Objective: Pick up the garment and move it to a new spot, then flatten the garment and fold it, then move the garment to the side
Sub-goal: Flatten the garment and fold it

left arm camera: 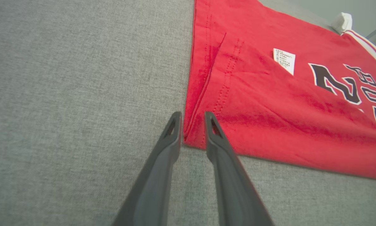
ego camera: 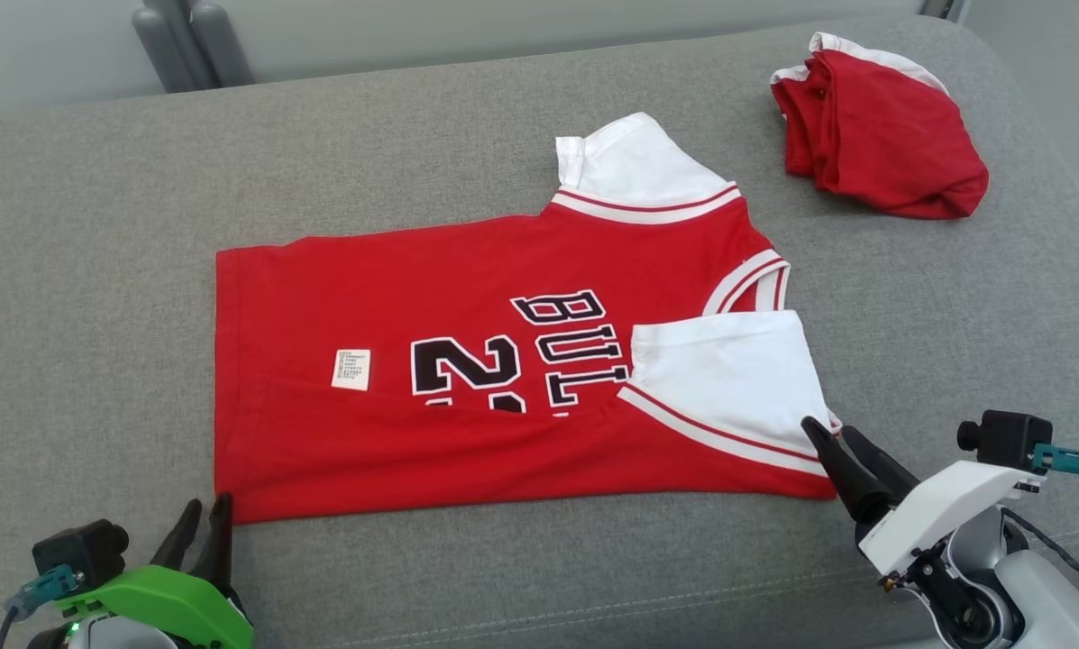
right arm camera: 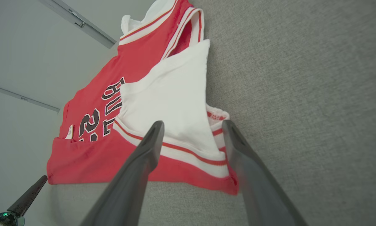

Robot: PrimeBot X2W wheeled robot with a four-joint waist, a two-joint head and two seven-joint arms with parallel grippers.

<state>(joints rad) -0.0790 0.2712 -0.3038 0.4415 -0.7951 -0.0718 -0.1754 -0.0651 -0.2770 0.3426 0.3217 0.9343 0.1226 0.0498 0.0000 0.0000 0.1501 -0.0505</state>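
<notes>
The garment (ego camera: 341, 297) is a red jersey with white sleeves and black lettering. It lies flat on the grey cushion with its near long edge folded over and one white sleeve (ego camera: 728, 370) laid on the body. My left gripper (ego camera: 210, 500) sits at the jersey's near left corner. In the left wrist view its fingers (left arm camera: 192, 114) stand slightly apart on either side of the corner of the garment (left arm camera: 269, 94), which rests on the cushion. My right gripper (ego camera: 827, 426) is at the near right corner, open wide (right arm camera: 193, 123) over the sleeve hem of the garment (right arm camera: 90, 157).
A second red and white garment (ego camera: 882, 135) lies bunched at the back right of the grey cushion (ego camera: 97, 225). Dark grey posts (ego camera: 192, 41) stand behind the cushion's far edge. My left gripper's finger (right arm camera: 27, 196) shows low in the right wrist view.
</notes>
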